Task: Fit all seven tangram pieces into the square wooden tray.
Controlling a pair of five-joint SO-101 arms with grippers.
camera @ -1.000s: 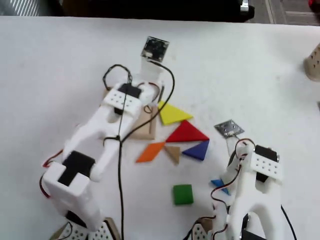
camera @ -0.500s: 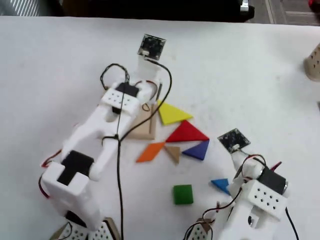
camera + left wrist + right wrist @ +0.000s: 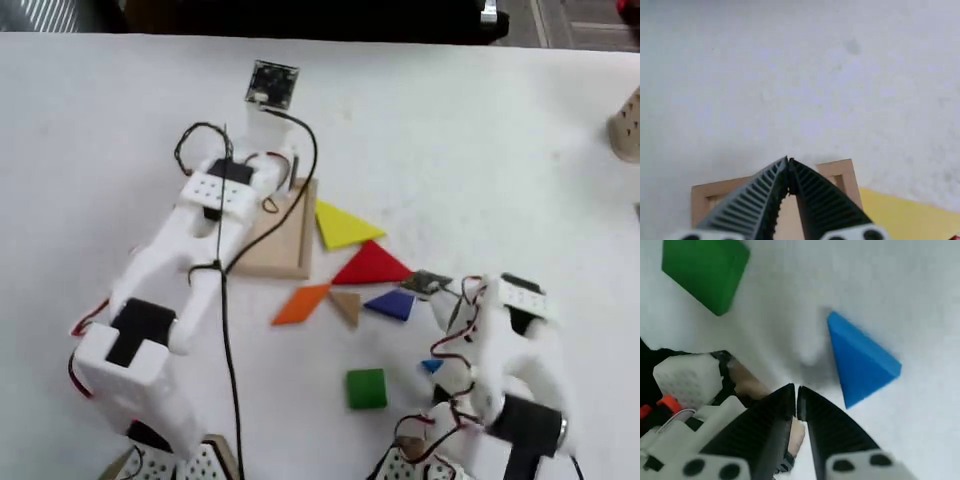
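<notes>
The square wooden tray [image 3: 283, 240] lies under my left arm [image 3: 215, 195]. In the left wrist view my left gripper [image 3: 789, 162] is shut with nothing in it, above the tray's far rim [image 3: 839, 169], with the yellow triangle [image 3: 912, 215] beside it. On the table lie the yellow triangle [image 3: 343, 225], red triangle [image 3: 372, 266], orange parallelogram [image 3: 301, 303], tan triangle [image 3: 346, 305], dark blue triangle [image 3: 392, 304] and green square [image 3: 366, 388]. My right gripper [image 3: 795, 390] is shut and empty, just beside the light blue triangle [image 3: 860, 360], which my right arm [image 3: 510, 330] partly hides from above.
A beige pegged object [image 3: 625, 125] stands at the table's right edge. The arm bases and cables [image 3: 410, 455] crowd the front edge. White table stretches open behind the tray and to the far right.
My left arm has drawn back to the left, uncovering more of the tray. My right arm has swung and turned its wrist down over the light blue triangle.
</notes>
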